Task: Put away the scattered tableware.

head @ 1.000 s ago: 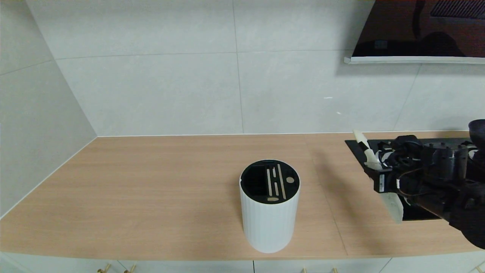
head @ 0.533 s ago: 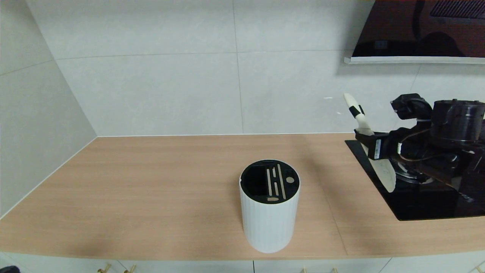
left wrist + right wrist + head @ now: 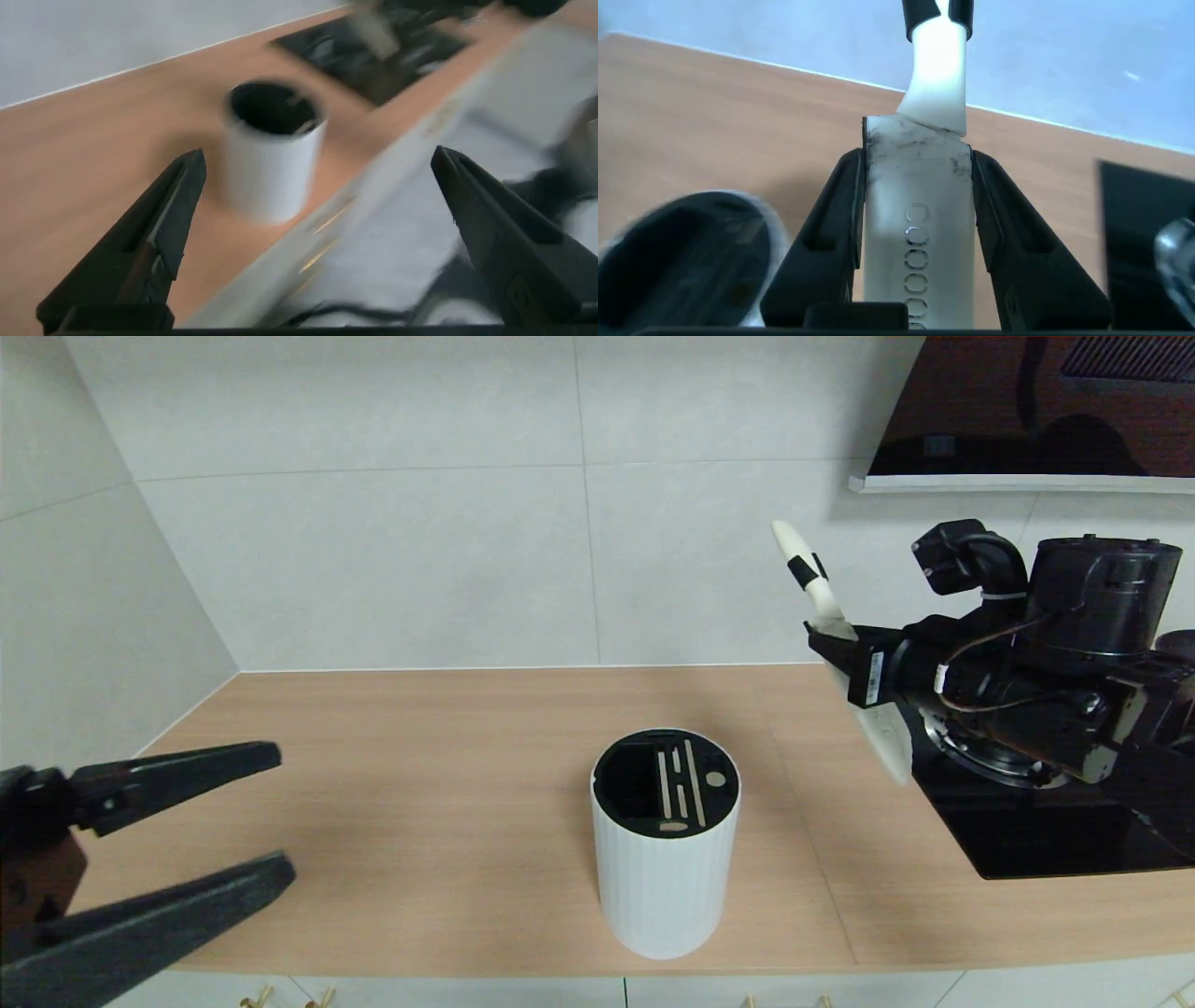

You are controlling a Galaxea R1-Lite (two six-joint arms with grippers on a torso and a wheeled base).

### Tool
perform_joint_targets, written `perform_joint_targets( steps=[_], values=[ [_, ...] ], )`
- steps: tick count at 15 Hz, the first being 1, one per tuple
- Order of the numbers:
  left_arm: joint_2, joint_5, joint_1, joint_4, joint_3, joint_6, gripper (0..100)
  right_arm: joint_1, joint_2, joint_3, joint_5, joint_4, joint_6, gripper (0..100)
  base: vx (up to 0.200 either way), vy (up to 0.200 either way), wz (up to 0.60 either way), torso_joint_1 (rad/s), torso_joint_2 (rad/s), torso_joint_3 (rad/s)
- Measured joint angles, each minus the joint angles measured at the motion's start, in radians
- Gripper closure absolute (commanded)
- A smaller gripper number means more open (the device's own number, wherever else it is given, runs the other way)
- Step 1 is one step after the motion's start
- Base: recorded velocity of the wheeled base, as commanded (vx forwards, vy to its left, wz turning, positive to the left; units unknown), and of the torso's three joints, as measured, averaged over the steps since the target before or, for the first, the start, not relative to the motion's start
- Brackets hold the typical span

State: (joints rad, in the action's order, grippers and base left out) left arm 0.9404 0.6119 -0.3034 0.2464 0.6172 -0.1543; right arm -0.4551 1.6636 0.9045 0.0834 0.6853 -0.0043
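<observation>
A white knife (image 3: 885, 743) with a cream handle hangs blade-down above the counter, to the right of the holder. My right gripper (image 3: 861, 674) is shut on it near where the blade meets the handle. In the right wrist view the knife (image 3: 938, 75) sits between the fingers of the right gripper (image 3: 917, 191). The white ribbed cylindrical holder (image 3: 665, 868) has a black slotted top and stands upright mid-counter; it also shows as the holder (image 3: 691, 252) and the holder (image 3: 271, 154). My left gripper (image 3: 277, 814) stands open at the lower left, well left of the holder, and is the left gripper (image 3: 316, 159).
A black hob (image 3: 1027, 845) is set into the wooden counter (image 3: 420, 784) at the right, under a dark range hood (image 3: 1027, 420). Tiled walls close the back and left. The counter's front edge runs just before the holder.
My right arm has lifted the knife up off the hob area and carried it left toward the holder. My open left gripper has come into the head view at the lower left.
</observation>
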Motion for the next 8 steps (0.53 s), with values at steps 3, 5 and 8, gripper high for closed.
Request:
perform_joint_targets(
  steps=[3, 5, 8],
  values=[
    [0.134, 0.001, -0.073, 0.185, 0.004, -0.184, 0, -0.035, -0.004, -0.027, -0.015, 0.000, 0.004, 100, 0.000, 0.000, 0.00, 0.000, 0.00, 0.000],
    [0.195, 0.001, -0.103, 0.268, 0.000, -0.290, 0, -0.068, -0.006, -0.039, -0.013, 0.001, 0.006, 100, 0.000, 0.000, 0.00, 0.000, 0.00, 0.000],
    [0.277, -0.019, -0.122, 0.434, -0.004, -0.479, 0, -0.185, -0.011, -0.040, 0.003, -0.001, 0.041, 100, 0.000, 0.000, 0.00, 0.000, 0.00, 0.000]
  ],
)
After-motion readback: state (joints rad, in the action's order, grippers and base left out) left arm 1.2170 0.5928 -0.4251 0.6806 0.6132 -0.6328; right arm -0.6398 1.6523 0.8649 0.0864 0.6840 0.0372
